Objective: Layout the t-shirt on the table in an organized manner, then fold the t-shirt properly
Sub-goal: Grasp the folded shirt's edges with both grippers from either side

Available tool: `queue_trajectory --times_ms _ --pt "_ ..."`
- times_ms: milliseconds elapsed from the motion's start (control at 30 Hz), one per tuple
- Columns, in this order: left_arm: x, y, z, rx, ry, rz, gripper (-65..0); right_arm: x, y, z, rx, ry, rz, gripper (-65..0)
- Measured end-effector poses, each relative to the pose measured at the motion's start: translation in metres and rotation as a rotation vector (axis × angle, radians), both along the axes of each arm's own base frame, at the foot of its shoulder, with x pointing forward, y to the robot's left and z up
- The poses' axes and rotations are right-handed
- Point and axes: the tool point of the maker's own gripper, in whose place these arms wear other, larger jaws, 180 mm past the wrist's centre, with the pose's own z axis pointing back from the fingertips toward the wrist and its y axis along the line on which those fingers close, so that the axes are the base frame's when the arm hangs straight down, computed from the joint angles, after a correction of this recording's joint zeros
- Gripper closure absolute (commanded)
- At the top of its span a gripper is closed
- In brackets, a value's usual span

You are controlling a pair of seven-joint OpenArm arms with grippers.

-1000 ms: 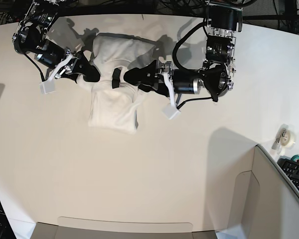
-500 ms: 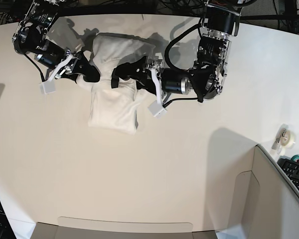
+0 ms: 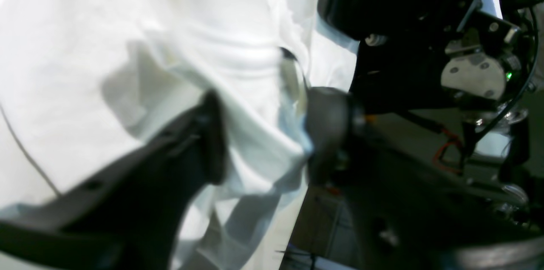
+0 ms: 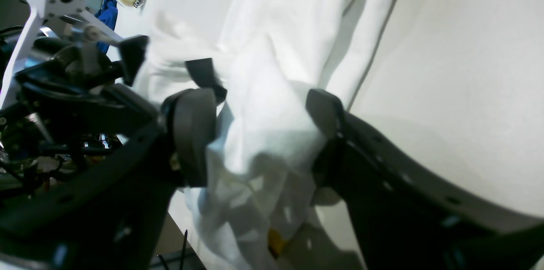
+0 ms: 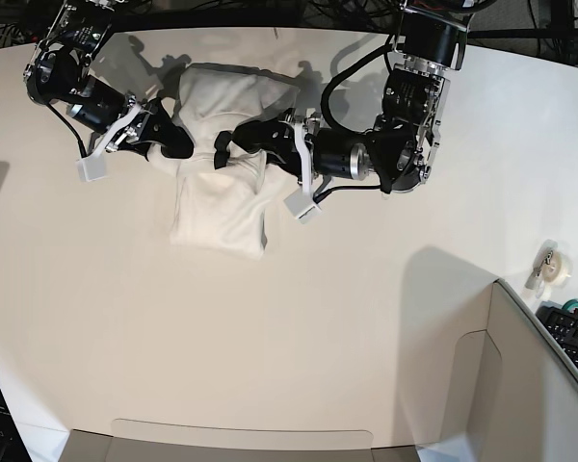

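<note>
The white t-shirt (image 5: 222, 202) lies on the white table (image 5: 270, 337) as a narrow folded strip, running from the far edge toward me. My left gripper (image 5: 229, 149) reaches in from the right over the strip's middle. In the left wrist view its gripper (image 3: 267, 134) has both black fingers pressed on a bunched fold of the t-shirt (image 3: 191, 27). My right gripper (image 5: 178, 144) comes in from the left side. In the right wrist view that gripper (image 4: 261, 129) is part open around a thick wad of the t-shirt (image 4: 289, 27). No print shows.
A tape roll (image 5: 556, 268) sits at the table's right edge, with a dark keyboard (image 5: 573, 337) beyond it. A grey box-like panel (image 5: 520, 385) fills the near right corner. Bare table (image 4: 467, 49) lies beside the shirt.
My left gripper has slid left across the shirt's middle and its jaws have narrowed onto a fold of cloth. The right arm has stayed where it was.
</note>
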Motion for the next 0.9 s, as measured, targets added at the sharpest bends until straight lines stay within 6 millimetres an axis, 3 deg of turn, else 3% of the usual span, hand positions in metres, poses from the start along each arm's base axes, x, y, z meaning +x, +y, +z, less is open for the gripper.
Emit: queue_trajectory --times_ms 100,133,333,700,900 --pt "0.0 0.0 0.0 0.002 0.0 0.001 -1.6 0.0 0.0 0.0 0.0 0.0 0.0 -31.5" --pt "0.001 0.001 0.0 0.001 0.0 0.003 0.0 0.0 0.0 0.0 0.0 0.001 0.0 -31.5" --pt "0.001 0.001 0.0 0.002 0.0 0.003 0.0 -0.004 0.0 -0.001 -0.005 0.007 0.002 -31.4" --pt "0.001 0.0 0.004 -0.002 -0.015 0.0 0.0 0.006 0.007 0.064 -0.109 -0.216 0.039 -31.4" --pt "0.004 -0.004 0.025 -0.023 -0.09 -0.01 0.0 0.005 0.007 0.064 -0.118 -0.214 0.04 -31.4"
